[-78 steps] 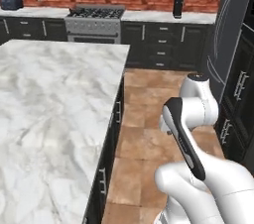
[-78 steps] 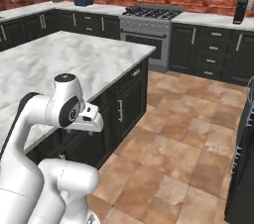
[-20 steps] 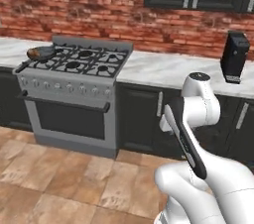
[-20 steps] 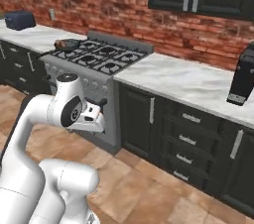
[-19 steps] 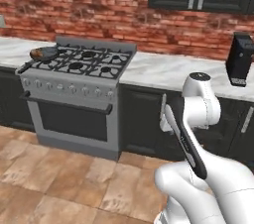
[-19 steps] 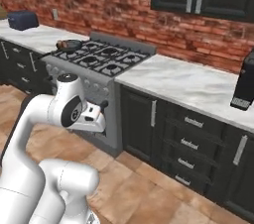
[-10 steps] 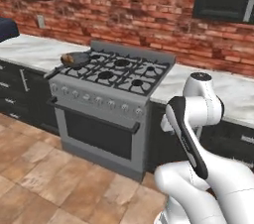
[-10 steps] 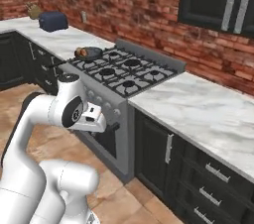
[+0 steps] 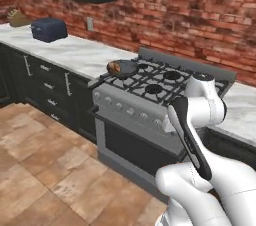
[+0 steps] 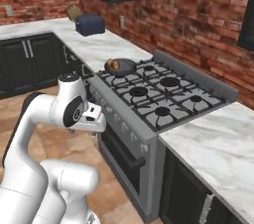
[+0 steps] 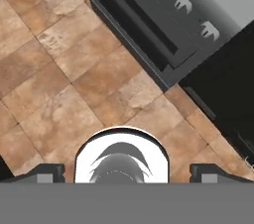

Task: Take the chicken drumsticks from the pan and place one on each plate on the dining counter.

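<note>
Simulated kitchen: red brick back wall (image 9: 190, 0), dark cabinets, terracotta tile floor (image 9: 35, 155) across the lower left of the left base view. Nearest, lower right of that view, folded white robot arm (image 9: 200, 120); same arm at lower left of the right base view, end effector (image 10: 94, 119) tucked at its wrist beside the stove front. Cannot tell whether released or clenched: fingers too small in the base views, and in the hand view just two dark tips (image 11: 47, 172) at the bottom corners, well apart, nothing between them. Beyond those tips, tile floor and the stove's dark oven door with three knobs toward the upper right of the hand view.

Further back, middle of both base views, steel gas stove (image 9: 135, 115) with black grates. On its front left burner, round dark grey frying pan (image 9: 124, 68), long straight handle pointing toward lower left. Inside the pan, golden-brown roasted chicken drumsticks (image 9: 114, 66), huddled at the left edge; number hard to make out.

Farther left, white marble counter (image 9: 80, 52) over dark drawers. Farthest, upper left of the frame, dark blue toaster (image 9: 49, 29) against the wall.
</note>
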{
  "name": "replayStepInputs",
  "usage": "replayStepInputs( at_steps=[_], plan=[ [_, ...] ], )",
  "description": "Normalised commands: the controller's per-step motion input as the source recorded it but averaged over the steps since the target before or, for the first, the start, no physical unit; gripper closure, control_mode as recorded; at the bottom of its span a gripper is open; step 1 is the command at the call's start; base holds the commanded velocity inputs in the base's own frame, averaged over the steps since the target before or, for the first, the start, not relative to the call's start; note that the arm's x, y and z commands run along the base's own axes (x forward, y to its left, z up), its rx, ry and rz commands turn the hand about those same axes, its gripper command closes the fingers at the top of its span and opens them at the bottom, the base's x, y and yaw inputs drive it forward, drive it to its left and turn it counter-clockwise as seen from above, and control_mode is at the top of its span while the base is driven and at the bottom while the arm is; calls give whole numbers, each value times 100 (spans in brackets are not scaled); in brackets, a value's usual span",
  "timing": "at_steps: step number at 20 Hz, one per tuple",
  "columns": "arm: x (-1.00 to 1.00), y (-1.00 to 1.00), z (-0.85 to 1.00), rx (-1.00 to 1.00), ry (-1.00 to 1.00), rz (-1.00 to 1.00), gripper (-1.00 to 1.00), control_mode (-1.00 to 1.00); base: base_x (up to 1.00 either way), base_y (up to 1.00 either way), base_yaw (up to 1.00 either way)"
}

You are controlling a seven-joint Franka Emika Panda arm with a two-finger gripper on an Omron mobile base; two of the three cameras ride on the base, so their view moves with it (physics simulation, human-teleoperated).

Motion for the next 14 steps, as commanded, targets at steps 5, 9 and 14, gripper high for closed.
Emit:
replayStepInputs(
  at_steps=[5,9,14],
  plan=[
    [0,0,0,0,0,0,-100,100,100,67,9],
    [0,0,0,0,0,0,-100,100,99,58,-26],
    [0,0,0,0,0,0,-100,100,80,59,-43]
  ],
)
